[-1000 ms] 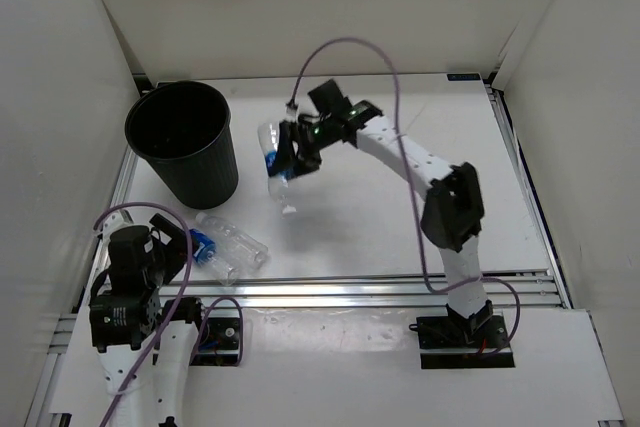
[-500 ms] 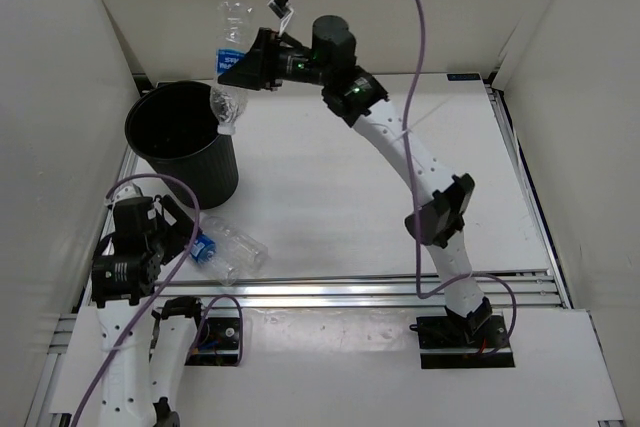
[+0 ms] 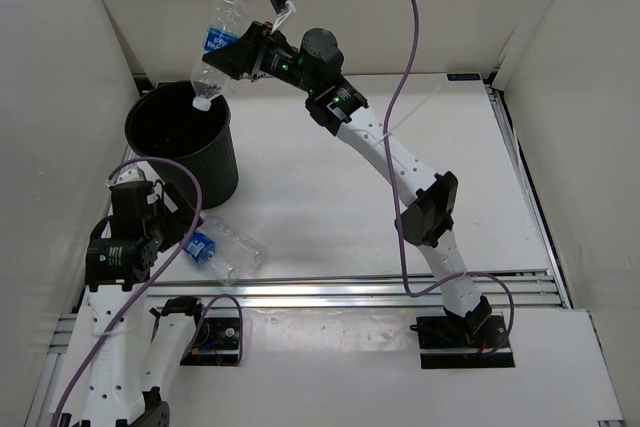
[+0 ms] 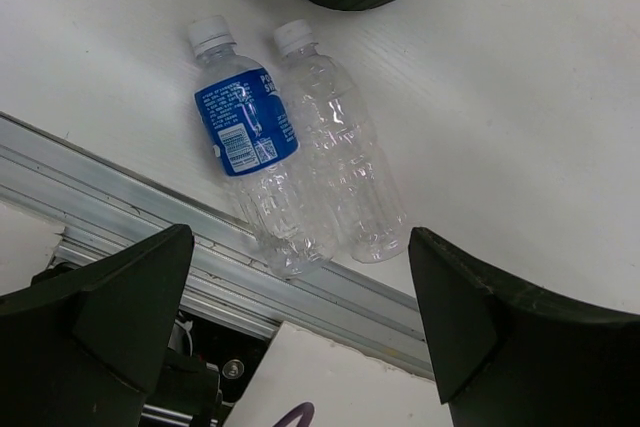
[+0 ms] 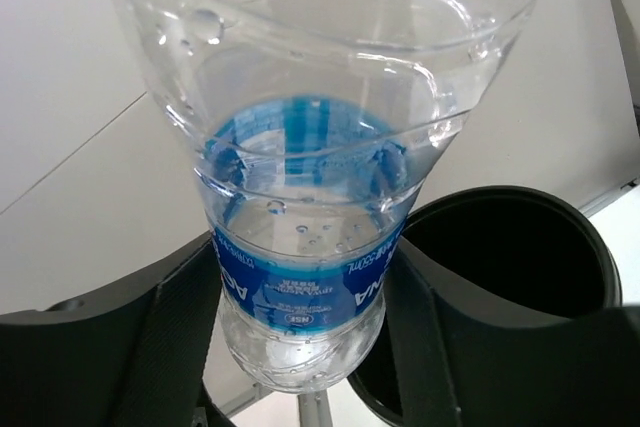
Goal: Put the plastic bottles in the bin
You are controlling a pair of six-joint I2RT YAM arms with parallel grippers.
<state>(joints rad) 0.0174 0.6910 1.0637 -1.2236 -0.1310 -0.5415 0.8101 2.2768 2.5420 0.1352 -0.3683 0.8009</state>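
My right gripper is shut on a clear bottle with a blue label, held cap down over the far rim of the black bin. In the right wrist view the bottle fills the space between my fingers, with the bin's opening below to the right. Two more clear bottles lie side by side on the table by the bin's base: one with a blue label and one without. They also show in the top view. My left gripper is open above them, empty.
White walls close in the table on the left, back and right. An aluminium rail runs along the table's near edge, just below the lying bottles. The right arm stretches diagonally across the table.
My right gripper has lifted its bottle from mid-table and carried it up and left over the bin. My left gripper has shifted slightly above the two lying bottles.
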